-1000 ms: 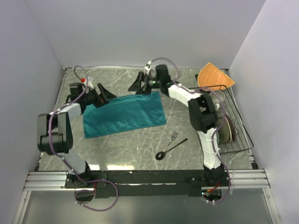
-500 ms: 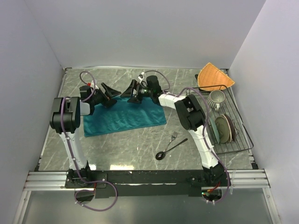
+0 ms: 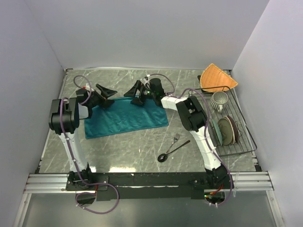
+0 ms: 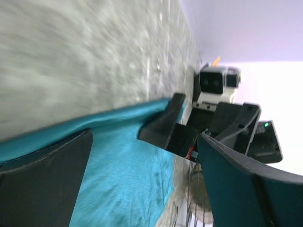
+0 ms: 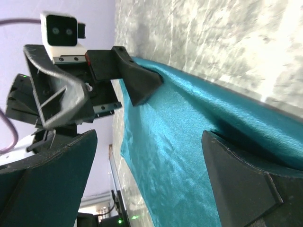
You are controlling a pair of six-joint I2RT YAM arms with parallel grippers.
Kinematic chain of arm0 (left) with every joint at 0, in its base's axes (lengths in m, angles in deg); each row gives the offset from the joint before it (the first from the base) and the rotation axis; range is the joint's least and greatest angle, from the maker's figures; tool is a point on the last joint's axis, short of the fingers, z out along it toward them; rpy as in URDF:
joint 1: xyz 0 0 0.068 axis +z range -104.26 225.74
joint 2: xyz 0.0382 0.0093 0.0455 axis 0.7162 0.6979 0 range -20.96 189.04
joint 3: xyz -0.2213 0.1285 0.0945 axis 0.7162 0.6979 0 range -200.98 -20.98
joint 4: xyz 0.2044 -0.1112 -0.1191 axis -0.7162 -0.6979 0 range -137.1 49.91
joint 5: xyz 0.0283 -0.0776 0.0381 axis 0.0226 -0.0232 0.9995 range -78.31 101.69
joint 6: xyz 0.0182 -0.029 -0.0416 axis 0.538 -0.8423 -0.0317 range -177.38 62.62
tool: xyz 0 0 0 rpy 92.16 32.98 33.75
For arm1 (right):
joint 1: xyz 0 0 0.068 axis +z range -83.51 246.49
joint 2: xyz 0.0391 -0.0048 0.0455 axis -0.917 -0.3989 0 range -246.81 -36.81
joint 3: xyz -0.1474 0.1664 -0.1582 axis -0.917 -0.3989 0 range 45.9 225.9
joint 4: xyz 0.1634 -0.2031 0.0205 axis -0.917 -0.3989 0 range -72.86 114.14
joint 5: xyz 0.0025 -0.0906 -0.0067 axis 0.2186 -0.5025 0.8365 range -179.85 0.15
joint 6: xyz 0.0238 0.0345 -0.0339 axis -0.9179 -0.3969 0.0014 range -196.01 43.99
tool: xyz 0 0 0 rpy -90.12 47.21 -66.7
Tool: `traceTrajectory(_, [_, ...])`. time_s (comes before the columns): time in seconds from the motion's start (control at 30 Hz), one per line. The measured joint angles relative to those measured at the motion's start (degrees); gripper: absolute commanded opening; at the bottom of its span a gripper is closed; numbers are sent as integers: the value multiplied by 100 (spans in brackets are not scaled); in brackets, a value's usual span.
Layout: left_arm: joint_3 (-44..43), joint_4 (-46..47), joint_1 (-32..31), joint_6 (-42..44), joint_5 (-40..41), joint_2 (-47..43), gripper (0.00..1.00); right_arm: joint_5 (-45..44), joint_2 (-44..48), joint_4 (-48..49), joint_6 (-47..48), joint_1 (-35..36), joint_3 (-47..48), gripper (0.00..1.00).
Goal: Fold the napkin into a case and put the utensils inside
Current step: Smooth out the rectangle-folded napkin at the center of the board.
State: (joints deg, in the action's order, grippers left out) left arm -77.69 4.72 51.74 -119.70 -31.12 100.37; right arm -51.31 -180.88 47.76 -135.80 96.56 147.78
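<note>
We see the napkin spread flat on the table, with the fork and spoon lying off its near right corner. The left gripper and right gripper sit at its far edge, jaws spread wide and holding nothing; whether they touch the cloth is unclear.

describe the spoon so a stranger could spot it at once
On the marbled table, look right of the teal napkin, towards the near edge. The spoon lies beside a silver fork; it is the slim dark one with a round black bowl.
</note>
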Motion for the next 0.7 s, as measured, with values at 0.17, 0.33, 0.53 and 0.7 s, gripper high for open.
traceTrajectory(0.17, [35, -85, 588, 66, 13, -52, 99, -31, 0, -22, -76, -87, -4, 100])
traceTrajectory(0.33, [35, -409, 1239, 350, -13, -153, 99, -85, 0, -11, -201, -120, -24, 100])
traceTrajectory(0.53, [15, -754, 1812, 756, -140, -271, 99, -127, 0, 22, -275, -120, -48, 100])
traceTrajectory(0.7, [26, -1010, 1950, 1071, -229, -463, 99, -90, 4, 57, -205, -118, -44, 100])
